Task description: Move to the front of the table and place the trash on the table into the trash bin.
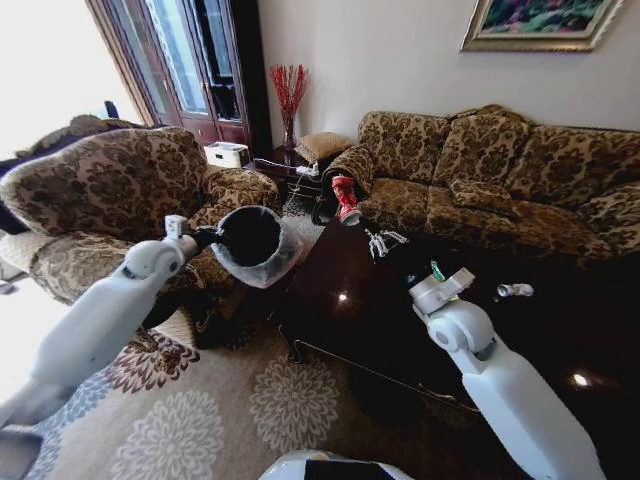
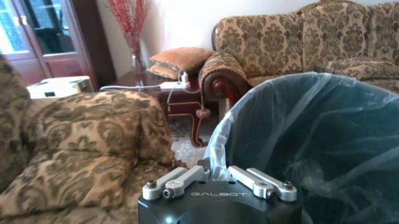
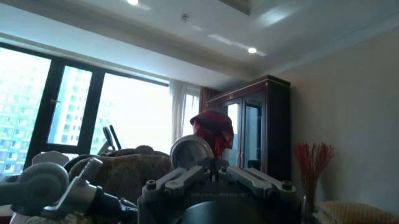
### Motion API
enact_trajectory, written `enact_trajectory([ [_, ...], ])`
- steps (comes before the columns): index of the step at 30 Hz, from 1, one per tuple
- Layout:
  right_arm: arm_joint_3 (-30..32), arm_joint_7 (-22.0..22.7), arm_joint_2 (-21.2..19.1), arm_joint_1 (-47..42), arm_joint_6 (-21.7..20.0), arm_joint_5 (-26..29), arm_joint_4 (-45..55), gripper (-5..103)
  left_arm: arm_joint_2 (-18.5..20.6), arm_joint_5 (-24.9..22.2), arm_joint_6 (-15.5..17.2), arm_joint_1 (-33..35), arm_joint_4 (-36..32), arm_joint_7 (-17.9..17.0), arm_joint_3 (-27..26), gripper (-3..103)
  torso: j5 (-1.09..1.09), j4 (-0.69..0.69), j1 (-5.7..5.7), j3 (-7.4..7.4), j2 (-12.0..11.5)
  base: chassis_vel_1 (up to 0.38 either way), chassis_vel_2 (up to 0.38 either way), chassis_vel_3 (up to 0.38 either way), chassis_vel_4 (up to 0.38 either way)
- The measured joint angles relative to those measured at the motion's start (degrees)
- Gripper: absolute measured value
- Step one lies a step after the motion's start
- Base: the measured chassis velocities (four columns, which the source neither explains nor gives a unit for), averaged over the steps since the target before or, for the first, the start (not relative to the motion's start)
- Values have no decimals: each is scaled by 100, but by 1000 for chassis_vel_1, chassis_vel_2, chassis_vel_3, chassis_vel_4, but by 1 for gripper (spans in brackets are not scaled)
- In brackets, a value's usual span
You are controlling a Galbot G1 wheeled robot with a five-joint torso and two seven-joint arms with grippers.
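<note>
Two grippers are at work. Left gripper (image 2: 219, 183) pinches the rim of the round black trash bin (image 1: 248, 238), its crinkled translucent liner spilling over, held tilted in the air beside the glossy dark table (image 1: 340, 310). Right gripper (image 3: 215, 175) is closed on the red-and-white can (image 1: 345, 199), raised above the table's far corner. One silvery bottle (image 1: 514, 290) lies on the tabletop.

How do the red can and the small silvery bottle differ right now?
The red can is red and white; the silvery bottle is pale. The can is gripped by the right gripper, off the table; the bottle lies on it. Both are outside the trash bin, held by the left gripper.
</note>
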Motion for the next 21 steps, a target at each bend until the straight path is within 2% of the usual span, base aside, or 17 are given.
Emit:
enact_trajectory([
  [1, -166, 8, -22, 209, -61, 87, -38, 2, -155, 16, 12, -288, 181, -6, 212, 2, 2, 1, 0, 0, 0, 0, 0, 0, 0],
  [2, -166, 8, -22, 209, -61, 87, -38, 2, -155, 16, 12, -288, 181, -6, 212, 2, 2, 1, 0, 0, 0, 0, 0, 0, 0],
  [3, -449, 17, -11, 579, -121, 142, -193, 2, -348, 28, 69, -595, 335, -20, 394, 2, 0, 0, 1, -1, 0, 0, 0, 0, 0],
  [6, -1003, 78, 119, 1162, -149, 102, -546, 2, -597, 39, 187, -911, 506, -80, 633, 2, 0, 0, 1, 0, 0, 0, 0, 0, 0],
  [7, -1003, 78, 119, 1162, -149, 102, -546, 2, -597, 39, 187, -911, 506, -80, 633, 2, 0, 0, 1, 0, 0, 0, 0, 0, 0],
  [9, -1446, 191, 363, 1563, -163, -38, -952, 2, -715, 57, 328, -1074, 568, -104, 757, 2, -2, 2, 1, 0, 0, 0, 0, 0, 0],
  [13, -1632, 225, 564, 1775, -198, -179, -1213, 2, -731, 62, 374, -1130, 566, -102, 782, 2, -2, 4, 1, 0, 0, 0, 0, 0, 0],
  [14, -1749, 282, 724, 1906, -265, -300, -1454, 2, -727, 72, 397, -1144, 565, -99, 784, 2, -3, 4, 0, -1, 0, 0, 0, 0, 0],
  [21, -2039, 533, 967, 2075, -334, -569, -1938, 2, -686, 317, 406, -1116, 587, 74, 744, 2, -1, 3, -1, -1, 0, 0, 0, 0, 0],
])
